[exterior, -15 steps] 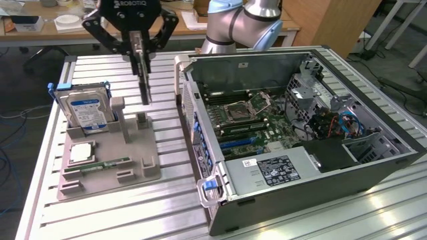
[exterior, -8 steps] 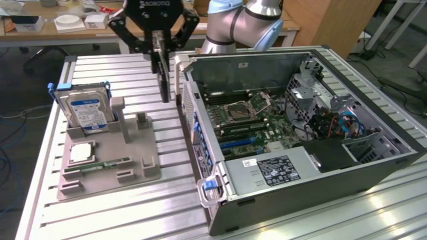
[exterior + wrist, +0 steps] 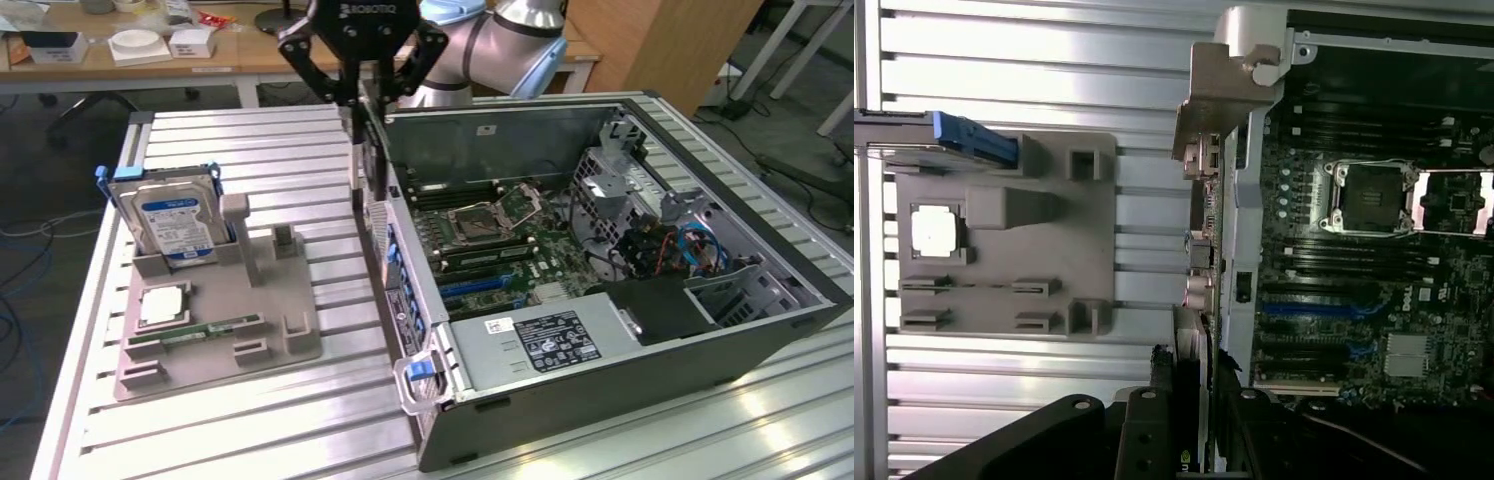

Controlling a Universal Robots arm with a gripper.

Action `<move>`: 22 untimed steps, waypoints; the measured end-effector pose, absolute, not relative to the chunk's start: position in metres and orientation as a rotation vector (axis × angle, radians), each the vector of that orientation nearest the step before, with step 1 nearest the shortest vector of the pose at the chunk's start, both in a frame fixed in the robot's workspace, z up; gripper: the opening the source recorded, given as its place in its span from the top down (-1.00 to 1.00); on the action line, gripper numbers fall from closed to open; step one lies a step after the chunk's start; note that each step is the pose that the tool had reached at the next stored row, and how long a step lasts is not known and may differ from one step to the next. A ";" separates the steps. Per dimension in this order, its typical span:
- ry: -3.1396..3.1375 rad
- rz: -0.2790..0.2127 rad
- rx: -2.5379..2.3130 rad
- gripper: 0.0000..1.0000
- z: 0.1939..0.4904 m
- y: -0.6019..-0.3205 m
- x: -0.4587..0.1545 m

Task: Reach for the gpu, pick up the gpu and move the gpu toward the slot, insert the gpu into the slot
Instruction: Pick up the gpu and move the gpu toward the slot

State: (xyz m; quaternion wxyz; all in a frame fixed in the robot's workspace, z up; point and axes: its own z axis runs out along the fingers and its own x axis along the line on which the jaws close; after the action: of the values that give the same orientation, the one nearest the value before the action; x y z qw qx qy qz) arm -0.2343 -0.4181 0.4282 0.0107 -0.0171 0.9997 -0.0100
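1 gpu (image 3: pixel 358 150) edge-on, mostly hidden | jaws clamped on it | abv pc case (image 3: pixel 627 385) edge

Lighting record, exterior view
- Source: even indoor light from above, bright overall.
- Glare: pale streaks on the ribbed aluminium tabletop (image 3: pixel 787 410) toward the exterior view's right. There is a soft highlight on the silver robot arm joint (image 3: pixel 527 15).
- Shadows: soft and short. The computer case (image 3: pixel 641 360) is shaded under its far wall, and its outer side panel is dark.
- Grey fixture tray (image 3: pixel 214 350): flat, matte, no hot spots.

Lighting record, wrist view
- Tabletop (image 3: pixel 1004 60): slats washed out to near white.
- Processor chip (image 3: pixel 934 230): blown-out white patch.
- Motherboard (image 3: pixel 1374 300): dim, with a cool bluish cast.
- Pincer (image 3: pixel 1192 380): underexposed, a near-black mass with little surface detail.
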 end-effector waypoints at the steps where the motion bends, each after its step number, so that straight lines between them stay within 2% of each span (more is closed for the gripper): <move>1: 3.120 -0.031 -0.053 0.47 0.428 -0.418 -0.230; 22: 3.120 -0.031 -0.054 0.47 0.422 -0.418 -0.148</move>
State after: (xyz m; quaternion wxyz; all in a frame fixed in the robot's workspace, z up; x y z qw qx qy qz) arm -0.1482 -0.4181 0.4216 0.0107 -0.0172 0.9997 -0.0100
